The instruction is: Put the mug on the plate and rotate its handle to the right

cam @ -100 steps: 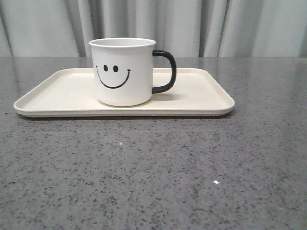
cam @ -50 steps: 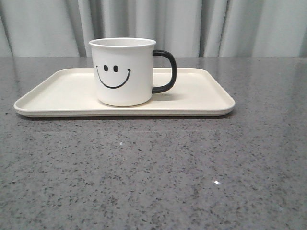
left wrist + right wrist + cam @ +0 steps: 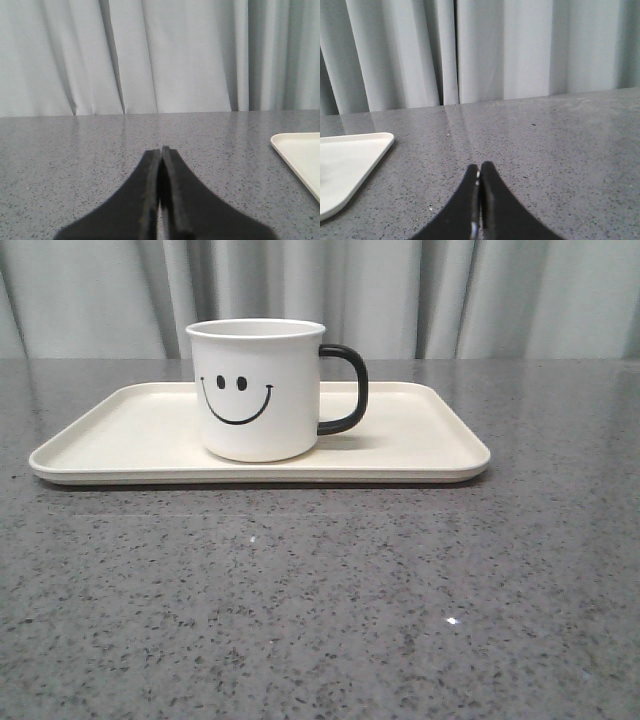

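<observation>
Mug sits upright on the plate, just left of centre in the front view, smiley face toward the camera, and the handle juts out to the right side of the frame. The plate lies flat on the grey speckled counter, across the middle of the frame, curtain behind it. Judging from that, both halves of the job look done: mug on plate, handle pointing right. What's left, if anything, is to keep clear — any retreat should stay wide of the plate's rim so nothing gets nudged and the handle keeps its heading.

Now the fingers. Left gripper, low centre in its wrist view, has its fingers pressed together, nothing between them, only a corner of the plate at the right edge. Right gripper shows the same: fingers closed tip to tip, empty, hovering over bare counter with the plate's corner at lower left.
</observation>
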Tool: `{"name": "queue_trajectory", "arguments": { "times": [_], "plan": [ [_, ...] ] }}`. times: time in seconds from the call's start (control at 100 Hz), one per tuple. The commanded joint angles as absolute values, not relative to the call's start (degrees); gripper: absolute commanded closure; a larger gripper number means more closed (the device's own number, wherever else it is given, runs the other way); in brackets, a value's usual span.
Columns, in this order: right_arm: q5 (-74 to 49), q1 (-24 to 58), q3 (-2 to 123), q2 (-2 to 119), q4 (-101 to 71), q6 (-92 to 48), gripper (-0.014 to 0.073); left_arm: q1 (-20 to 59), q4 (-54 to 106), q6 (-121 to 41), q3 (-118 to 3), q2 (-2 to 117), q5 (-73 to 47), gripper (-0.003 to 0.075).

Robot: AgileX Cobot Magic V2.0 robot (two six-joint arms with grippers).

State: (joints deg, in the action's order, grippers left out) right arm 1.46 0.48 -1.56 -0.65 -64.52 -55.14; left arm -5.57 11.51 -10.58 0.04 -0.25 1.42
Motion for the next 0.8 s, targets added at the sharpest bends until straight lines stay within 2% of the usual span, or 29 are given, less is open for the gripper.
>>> {"name": "queue_trajectory", "arguments": {
  "times": [0.0,0.79],
  "plan": [
    [3.09,0.63,-1.57,-1.79,-64.58,-55.32,0.0654,-5.16,11.99,-10.13,0.59,-1.88,5.64,0.074],
    [3.09,0.63,-1.57,-1.79,-64.58,-55.32,0.0654,-5.16,11.99,-10.13,0.59,-1.88,5.64,0.074]
  ]
}}
